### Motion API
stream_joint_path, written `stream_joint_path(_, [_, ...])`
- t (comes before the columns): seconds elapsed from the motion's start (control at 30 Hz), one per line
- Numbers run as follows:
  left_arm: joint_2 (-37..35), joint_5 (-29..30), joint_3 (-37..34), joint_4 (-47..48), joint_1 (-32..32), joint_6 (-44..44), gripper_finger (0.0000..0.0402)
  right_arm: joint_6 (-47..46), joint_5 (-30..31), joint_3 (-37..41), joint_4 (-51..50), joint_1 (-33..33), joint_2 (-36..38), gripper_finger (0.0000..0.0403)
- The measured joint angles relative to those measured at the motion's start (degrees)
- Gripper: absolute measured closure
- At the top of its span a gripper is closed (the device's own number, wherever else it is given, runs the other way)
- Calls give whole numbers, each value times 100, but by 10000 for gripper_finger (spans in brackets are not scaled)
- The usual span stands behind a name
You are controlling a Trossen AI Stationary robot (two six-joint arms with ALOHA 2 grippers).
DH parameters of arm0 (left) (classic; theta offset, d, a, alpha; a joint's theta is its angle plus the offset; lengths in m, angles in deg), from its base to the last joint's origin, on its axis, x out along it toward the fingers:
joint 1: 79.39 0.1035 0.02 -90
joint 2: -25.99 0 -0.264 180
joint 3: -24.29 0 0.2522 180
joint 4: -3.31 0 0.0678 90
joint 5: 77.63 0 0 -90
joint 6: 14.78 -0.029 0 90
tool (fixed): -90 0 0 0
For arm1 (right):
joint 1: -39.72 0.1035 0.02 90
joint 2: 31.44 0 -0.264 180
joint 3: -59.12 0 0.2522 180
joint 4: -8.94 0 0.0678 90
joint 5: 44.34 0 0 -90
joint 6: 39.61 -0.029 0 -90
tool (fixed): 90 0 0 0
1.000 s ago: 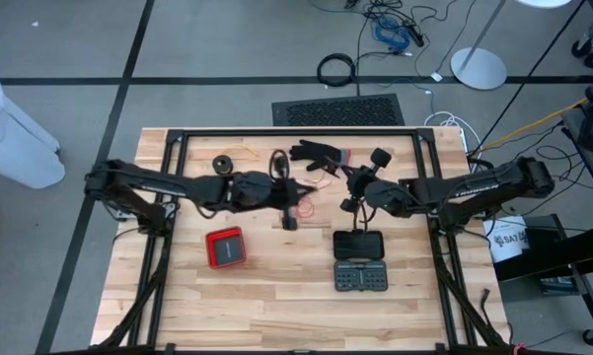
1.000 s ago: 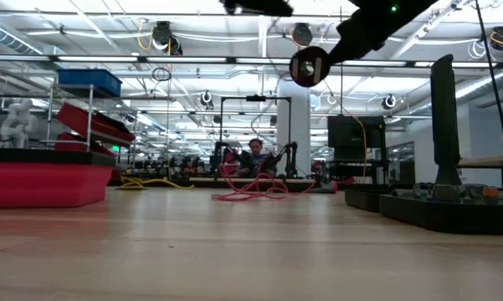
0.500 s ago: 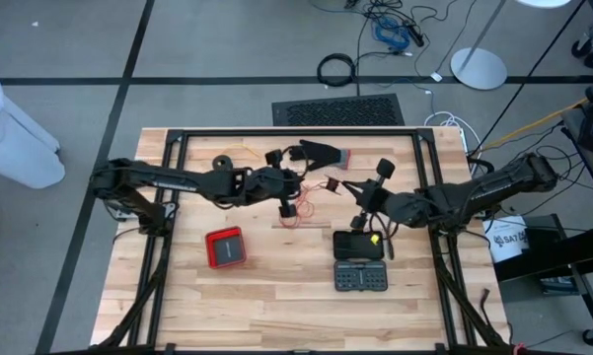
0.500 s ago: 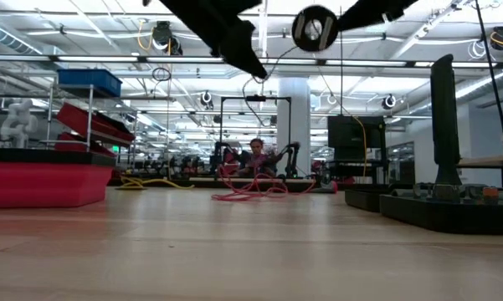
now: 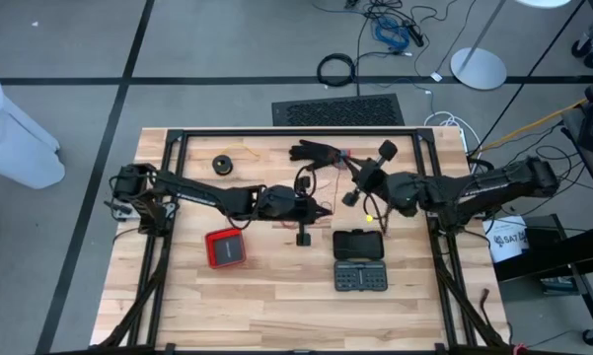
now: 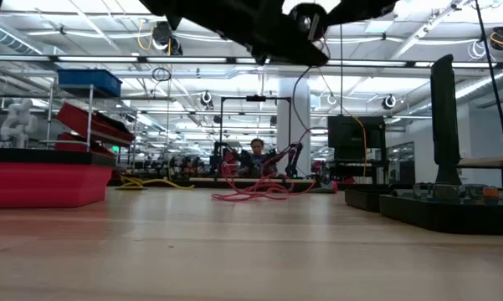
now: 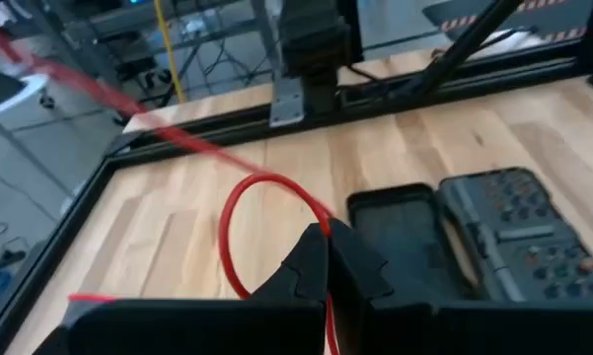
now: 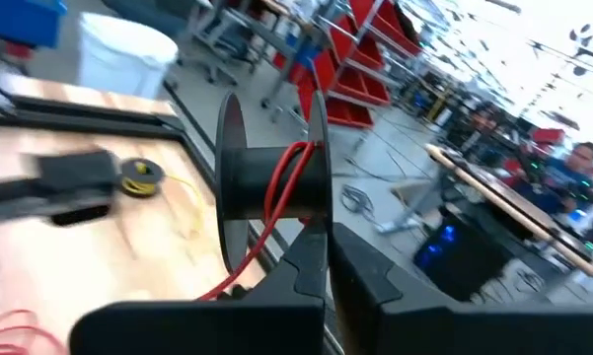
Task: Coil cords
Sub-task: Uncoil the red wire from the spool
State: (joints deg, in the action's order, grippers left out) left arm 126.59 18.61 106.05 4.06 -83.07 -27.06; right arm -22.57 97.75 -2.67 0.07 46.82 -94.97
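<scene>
The cord is a thin red wire. Part of it is wound on a black spool, which my right gripper is shut on above the table's middle. The wire runs on to my left gripper, shut on it a little toward the near side, with a red loop standing beside the fingers. In the low view the spool hangs high, and a strand drops from it. A small black bundle lies at the far left of the table. My left gripper pinches the red wire between its two fingertips, coming at it nearly level from the table's left. The held part of the wire is clear of the table, though loose coils still lie on it; one stretch leads away taut, and the loop curls slack beside the fingers. My right gripper pinches the rim of one flange of the spool between its fingers, nearly level from the table's right. The spool is lifted clear of the table, with red wire round its core and a strand trailing off it.
A black glove with a red cuff lies at the far middle. A red box sits near left; a black case and a grey-black parts case sit near right. A black frame rims the table.
My left gripper has come down and gone toward the table's right and near side, tipping downward, still shut on the wire. My right gripper has risen a little with the spool and turned. Some of the wire between them has been drawn up off the table.
</scene>
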Motion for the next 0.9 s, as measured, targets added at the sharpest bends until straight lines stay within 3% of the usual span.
stream_joint_path(0.27, [-455, 135, 123, 195, -179, -272, 401, -534, -7, 0, -1104, -232, -378, 403])
stream_joint_path(0.53, [-1243, 1489, 134, 1247, -78, -650, 401, -1348, -29, 0, -2268, 100, -318, 403])
stream_joint_path(0.67, [-1258, 1933, 132, 1836, 144, -709, 401, -1436, -164, 0, -2255, 396, -266, 403])
stream_joint_path(0.9, [-1074, 1724, -188, 2135, 630, -191, 401, -1425, -283, 0, -1797, 810, -34, 403])
